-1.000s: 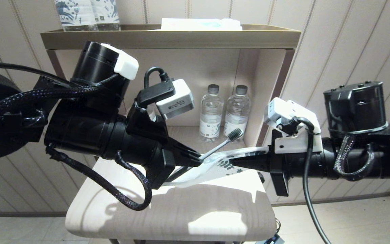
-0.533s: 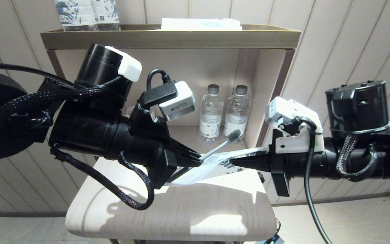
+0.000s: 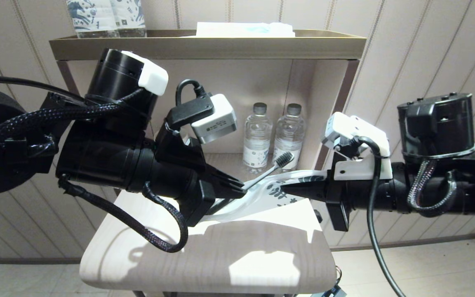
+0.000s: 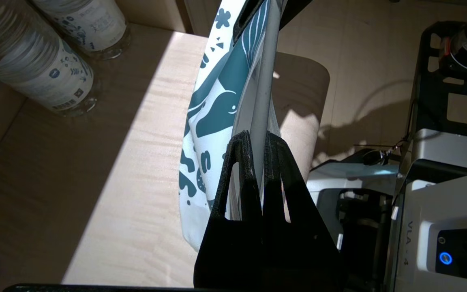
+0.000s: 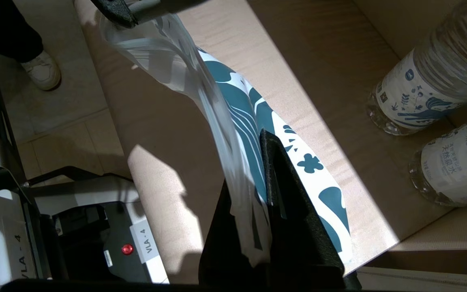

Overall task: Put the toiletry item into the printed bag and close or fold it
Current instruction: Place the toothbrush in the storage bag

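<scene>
The grey toothbrush (image 3: 264,175) slants up over the table, its dark bristle head (image 3: 285,159) pointing at the water bottles. My left gripper (image 3: 242,189) is shut on its handle (image 4: 262,101). The printed bag (image 3: 274,192), white with dark teal leaves and figures, hangs just under the brush between the two grippers. My right gripper (image 3: 283,189) is shut on the printed end (image 5: 253,158). The bag's clear mouth end (image 5: 152,44) reaches my left gripper (image 5: 122,12). Whether the handle's tail is inside that mouth I cannot tell.
Two water bottles (image 3: 272,138) stand in the open shelf niche behind the bag. Below is the pale wooden tabletop (image 3: 204,255). Blue-patterned packs (image 3: 105,16) and a white folded item (image 3: 243,29) lie on the shelf top. The robot's base (image 4: 440,202) sits beyond the table's edge.
The right gripper has risen slightly, lifting the bag's printed end. The left arm shifted a little with the toothbrush. Both grips are unchanged.
</scene>
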